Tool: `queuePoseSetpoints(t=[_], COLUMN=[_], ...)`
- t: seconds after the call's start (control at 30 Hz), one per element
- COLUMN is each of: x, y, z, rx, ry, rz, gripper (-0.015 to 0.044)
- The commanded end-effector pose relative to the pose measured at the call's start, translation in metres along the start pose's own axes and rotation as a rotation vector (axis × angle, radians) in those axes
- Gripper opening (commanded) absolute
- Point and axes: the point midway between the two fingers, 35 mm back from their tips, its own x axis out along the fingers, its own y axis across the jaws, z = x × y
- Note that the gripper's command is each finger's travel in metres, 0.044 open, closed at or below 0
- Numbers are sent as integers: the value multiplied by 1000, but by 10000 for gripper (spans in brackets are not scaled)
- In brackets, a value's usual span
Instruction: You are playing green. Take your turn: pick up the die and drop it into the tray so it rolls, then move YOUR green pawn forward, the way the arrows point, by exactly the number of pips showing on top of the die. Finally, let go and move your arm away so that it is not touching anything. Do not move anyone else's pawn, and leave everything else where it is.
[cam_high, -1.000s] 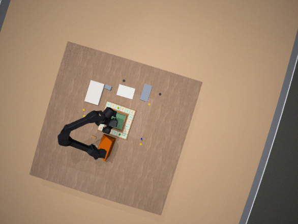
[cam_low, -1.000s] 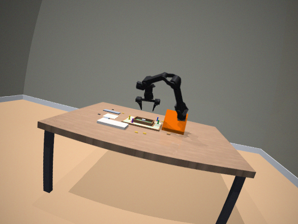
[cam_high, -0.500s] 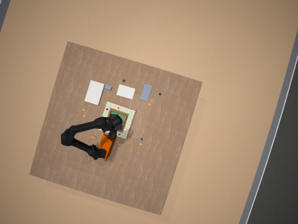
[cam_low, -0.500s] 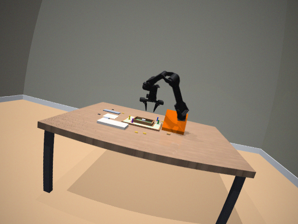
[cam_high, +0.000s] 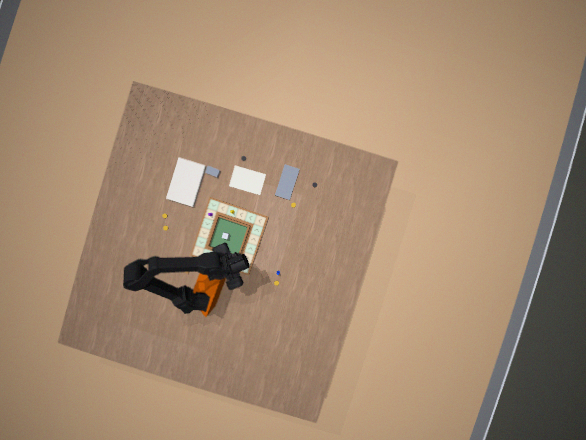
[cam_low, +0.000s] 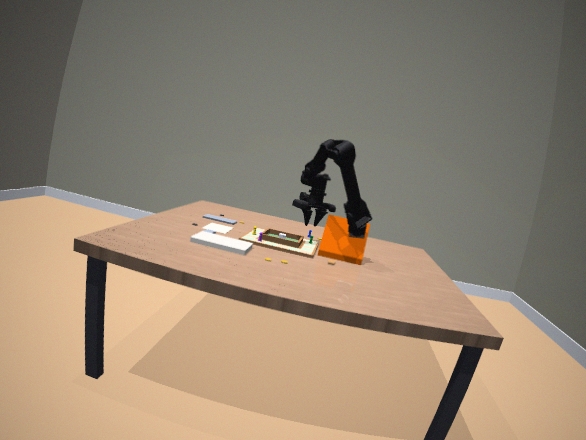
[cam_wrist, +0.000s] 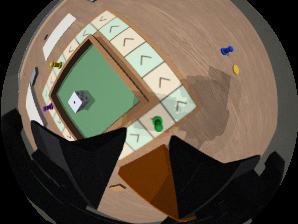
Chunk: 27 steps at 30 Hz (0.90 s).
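The die (cam_high: 225, 236) (cam_low: 282, 235) (cam_wrist: 77, 101) rests in the green-floored tray (cam_high: 235, 229) (cam_wrist: 105, 75); its top face shows one pip in the wrist view. The green pawn (cam_low: 311, 240) (cam_wrist: 158, 123) stands upright on a cream tile of the board (cam_high: 254, 239) (cam_wrist: 145, 58), beside the mint corner tile. In the top view the arm hides it. My gripper (cam_low: 311, 225) (cam_wrist: 148, 136) is partly open and empty, pointing down above the board near the green pawn, with the pawn beyond the fingertips in the wrist view.
A yellow pawn (cam_high: 232, 212) (cam_wrist: 56, 65) and a purple pawn (cam_high: 210, 214) (cam_wrist: 48, 107) stand on the board. A blue pawn (cam_high: 278, 273) (cam_wrist: 227, 50) is off it. An orange block (cam_low: 342, 240) (cam_wrist: 152, 177) stands close to the board. A white box (cam_high: 186, 182) and blue-grey slab (cam_high: 287, 182) lie farther off.
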Motion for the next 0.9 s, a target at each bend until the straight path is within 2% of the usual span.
queuePoseSetpoints(t=[0.0, 0.23, 0.87], x=[7, 8, 41], y=[-14, -15, -14], z=[-8, -8, -7], rx=[-99, -99, -99], ry=[13, 13, 13], rz=[10, 10, 11], gripper=[200, 200, 200])
